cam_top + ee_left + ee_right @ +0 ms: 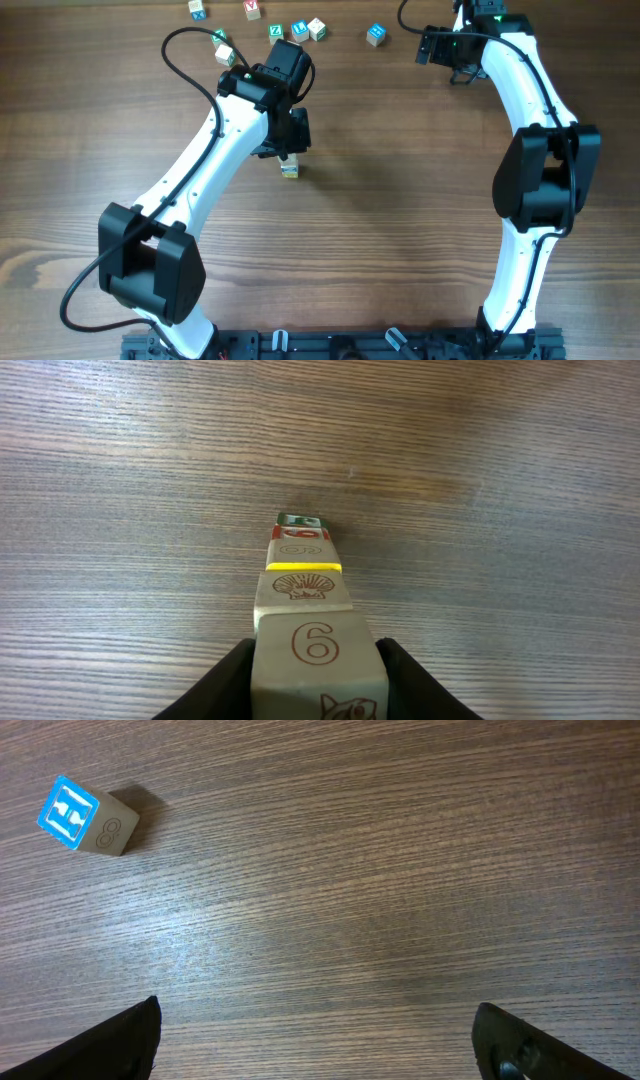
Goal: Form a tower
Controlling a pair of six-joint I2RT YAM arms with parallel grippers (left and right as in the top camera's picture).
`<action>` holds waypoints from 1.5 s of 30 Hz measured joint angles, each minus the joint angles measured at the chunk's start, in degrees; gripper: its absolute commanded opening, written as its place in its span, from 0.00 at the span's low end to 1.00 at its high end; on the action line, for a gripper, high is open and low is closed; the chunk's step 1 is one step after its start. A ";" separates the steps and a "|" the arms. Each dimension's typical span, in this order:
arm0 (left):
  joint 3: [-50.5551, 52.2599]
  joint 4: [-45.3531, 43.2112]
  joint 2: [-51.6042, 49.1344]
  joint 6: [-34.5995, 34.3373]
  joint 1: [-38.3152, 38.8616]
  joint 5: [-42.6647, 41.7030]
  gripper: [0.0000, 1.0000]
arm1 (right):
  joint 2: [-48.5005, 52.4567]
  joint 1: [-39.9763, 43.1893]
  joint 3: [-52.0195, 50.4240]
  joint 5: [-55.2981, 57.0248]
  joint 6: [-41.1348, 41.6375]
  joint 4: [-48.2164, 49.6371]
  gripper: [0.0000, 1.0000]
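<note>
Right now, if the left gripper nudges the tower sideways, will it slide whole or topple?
Probably topple: the tower is narrow, several separate cubes high. The cubes look like stiff, light wood, so they would likely scatter, not break. The left gripper grips the top cube, so sideways drift could shear it off.

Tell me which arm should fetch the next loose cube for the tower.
Right. The right gripper is open, with the blue-letter cube close by; the left gripper is clamped on the top cube of the tower.
</note>
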State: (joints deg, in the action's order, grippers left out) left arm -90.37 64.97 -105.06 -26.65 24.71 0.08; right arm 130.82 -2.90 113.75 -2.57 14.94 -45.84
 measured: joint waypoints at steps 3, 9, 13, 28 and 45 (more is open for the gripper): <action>0.00 0.42 0.00 0.02 0.00 0.00 0.33 | 0.00 0.00 0.00 0.00 0.00 0.00 1.00; 0.00 0.42 0.00 0.39 0.00 0.00 0.44 | 0.00 0.00 0.00 0.00 0.00 0.00 1.00; 0.00 0.57 0.00 0.50 0.00 0.02 0.62 | 0.00 0.00 0.00 0.00 0.00 0.00 1.00; -5.53 -1.18 6.47 0.63 -5.57 0.02 1.00 | 0.00 0.00 0.00 0.00 -0.02 0.00 1.00; -6.73 4.46 8.09 0.63 -8.61 -2.60 1.00 | 0.00 0.00 0.00 0.00 0.00 0.00 1.00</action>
State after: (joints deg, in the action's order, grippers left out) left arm -97.10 69.43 -96.97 -26.02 16.10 -2.52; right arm 130.82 -2.90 113.75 -2.57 14.94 -45.84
